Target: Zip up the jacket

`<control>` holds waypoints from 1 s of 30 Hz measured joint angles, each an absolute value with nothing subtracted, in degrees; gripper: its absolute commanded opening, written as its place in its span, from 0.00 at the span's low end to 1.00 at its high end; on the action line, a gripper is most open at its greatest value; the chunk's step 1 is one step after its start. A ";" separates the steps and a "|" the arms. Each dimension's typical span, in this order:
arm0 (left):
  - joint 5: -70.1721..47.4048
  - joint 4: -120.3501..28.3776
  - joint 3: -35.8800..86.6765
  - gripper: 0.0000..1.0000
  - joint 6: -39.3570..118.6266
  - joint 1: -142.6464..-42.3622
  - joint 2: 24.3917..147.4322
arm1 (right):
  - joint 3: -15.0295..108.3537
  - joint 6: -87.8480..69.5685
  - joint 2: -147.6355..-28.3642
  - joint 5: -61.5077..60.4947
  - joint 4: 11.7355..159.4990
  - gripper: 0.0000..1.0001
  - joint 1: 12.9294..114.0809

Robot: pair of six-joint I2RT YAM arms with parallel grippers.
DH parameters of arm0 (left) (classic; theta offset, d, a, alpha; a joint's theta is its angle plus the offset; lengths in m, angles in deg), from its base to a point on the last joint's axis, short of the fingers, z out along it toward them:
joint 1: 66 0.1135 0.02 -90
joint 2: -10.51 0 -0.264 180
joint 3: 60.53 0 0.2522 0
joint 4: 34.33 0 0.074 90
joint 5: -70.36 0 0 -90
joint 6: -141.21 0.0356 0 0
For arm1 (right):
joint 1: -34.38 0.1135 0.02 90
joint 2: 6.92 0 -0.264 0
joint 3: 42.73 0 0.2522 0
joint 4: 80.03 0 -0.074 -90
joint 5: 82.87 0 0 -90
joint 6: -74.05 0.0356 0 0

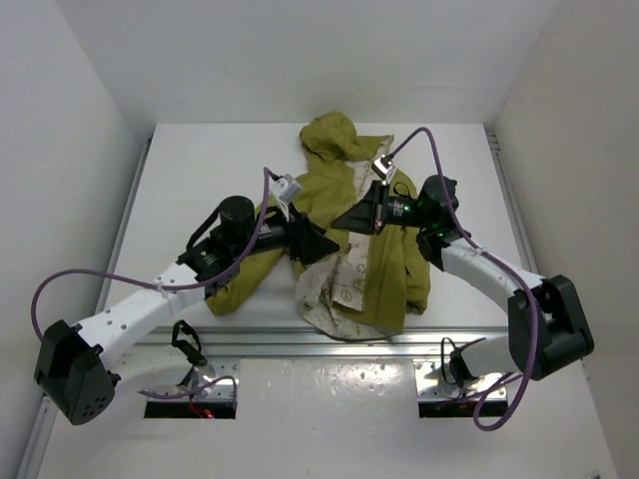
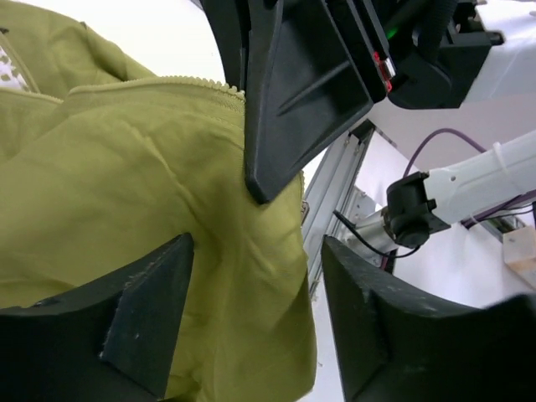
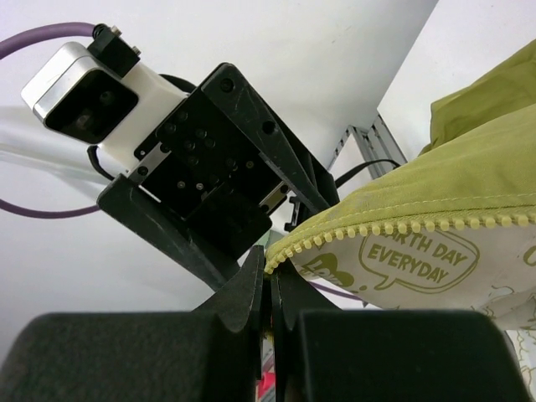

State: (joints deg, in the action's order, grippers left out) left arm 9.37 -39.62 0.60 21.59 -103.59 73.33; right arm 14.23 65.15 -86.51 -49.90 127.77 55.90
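Note:
The olive-green jacket (image 1: 394,269) lies crumpled at the table's middle, hood (image 1: 329,135) at the far end and cream printed lining (image 1: 349,274) turned up near the front. My right gripper (image 1: 347,220) is shut on the jacket's zipper edge; in the right wrist view (image 3: 270,266) the yellow teeth (image 3: 402,228) run out of the closed jaws, beside the lining (image 3: 419,260). My left gripper (image 1: 318,242) faces it from the left, open, its fingers (image 2: 151,318) spread over olive fabric (image 2: 126,184) without touching. The right gripper's black finger (image 2: 293,92) hangs just ahead of it.
An aluminium rail (image 1: 329,344) runs along the table's near edge, close under the jacket's hem, and also shows in the left wrist view (image 2: 335,184). White walls enclose the table on three sides. Purple cables (image 1: 429,140) loop above both arms.

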 measured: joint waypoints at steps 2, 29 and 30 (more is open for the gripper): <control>9.28 -39.31 0.60 0.68 21.65 -103.59 73.64 | 14.27 65.28 -86.51 -49.90 127.80 0.00 55.92; 11.29 -33.78 0.60 0.52 20.10 -103.98 77.53 | 14.95 65.39 -86.84 -49.42 127.77 0.00 56.33; 11.34 -33.72 0.60 0.53 20.14 -104.02 77.62 | 15.15 65.41 -86.99 -49.44 127.73 0.00 56.33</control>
